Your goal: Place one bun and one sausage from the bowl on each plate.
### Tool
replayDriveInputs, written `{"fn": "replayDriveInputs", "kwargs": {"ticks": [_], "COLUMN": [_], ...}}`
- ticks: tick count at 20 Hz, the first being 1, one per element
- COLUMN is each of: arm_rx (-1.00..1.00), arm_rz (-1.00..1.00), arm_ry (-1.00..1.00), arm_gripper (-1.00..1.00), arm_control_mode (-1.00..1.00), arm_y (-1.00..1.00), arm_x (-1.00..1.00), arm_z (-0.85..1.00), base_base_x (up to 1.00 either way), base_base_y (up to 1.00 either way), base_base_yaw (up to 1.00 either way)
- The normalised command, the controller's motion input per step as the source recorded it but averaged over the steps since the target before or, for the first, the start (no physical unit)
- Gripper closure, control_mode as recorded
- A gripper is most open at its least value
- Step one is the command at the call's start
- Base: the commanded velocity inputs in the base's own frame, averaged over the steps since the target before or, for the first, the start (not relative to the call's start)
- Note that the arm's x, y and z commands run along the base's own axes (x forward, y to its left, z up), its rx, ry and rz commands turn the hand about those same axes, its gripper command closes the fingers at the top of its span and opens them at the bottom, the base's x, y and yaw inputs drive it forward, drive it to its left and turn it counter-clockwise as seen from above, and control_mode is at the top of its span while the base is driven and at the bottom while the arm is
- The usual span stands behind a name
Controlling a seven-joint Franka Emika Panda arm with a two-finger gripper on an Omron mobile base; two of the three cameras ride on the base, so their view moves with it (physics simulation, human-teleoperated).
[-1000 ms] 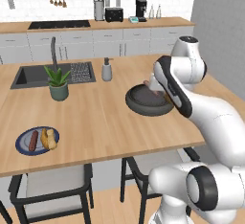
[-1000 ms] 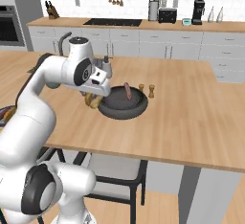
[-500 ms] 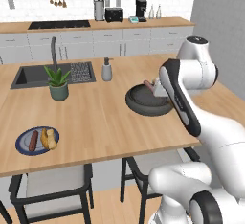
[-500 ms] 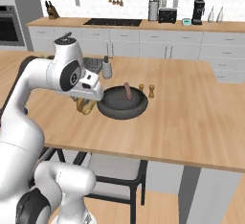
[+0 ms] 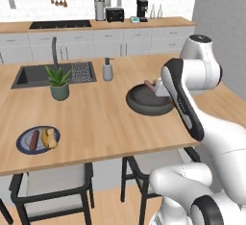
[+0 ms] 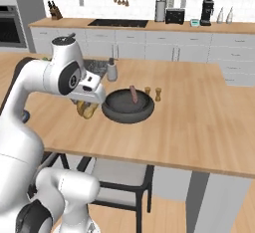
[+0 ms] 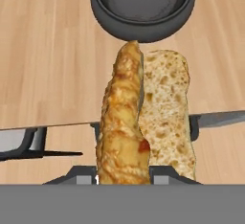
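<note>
A bun is held clamped in the gripper, just beside the dark bowl, over the counter. One sausage is left in the bowl.

My table is a long slab of light wood that crosses the middle of the left base view. On it, at the centre right of that frame, rests the dark bowl, with one sausage lying inside, seen in the right base view. Two small shakers stand just beside the bowl's far rim. At the lower left sits a blue plate bearing a sausage and a bun. A potted plant stands at the left of centre, next to the sunken sink, and a soap dispenser stands near the sink's right end.
</note>
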Motion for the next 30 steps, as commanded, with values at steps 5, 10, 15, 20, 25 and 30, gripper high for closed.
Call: {"fn": "replayDriveInputs", "kwargs": {"ticks": [5,10,15,20,25,30], "arm_rx": [0.0,0.0,0.0,0.0,0.0,0.0], "arm_rz": [0.0,0.0,0.0,0.0,0.0,0.0], "arm_ry": [0.0,0.0,0.0,0.0,0.0,0.0], "arm_gripper": [1.0,1.0,1.0,1.0,1.0,1.0], "arm_control_mode": [1.0,1.0,1.0,1.0,1.0,1.0], "arm_y": [0.0,0.0,0.0,0.0,0.0,0.0], "arm_x": [0.0,0.0,0.0,0.0,0.0,0.0], "arm_z": [0.0,0.0,0.0,0.0,0.0,0.0], "base_base_x": [-0.92,-0.25,0.0,0.09,0.4,0.4], "base_base_y": [0.56,1.0,1.0,1.0,1.0,1.0], "base_base_yaw": [0.0,0.0,0.0,0.0,0.0,0.0]}}
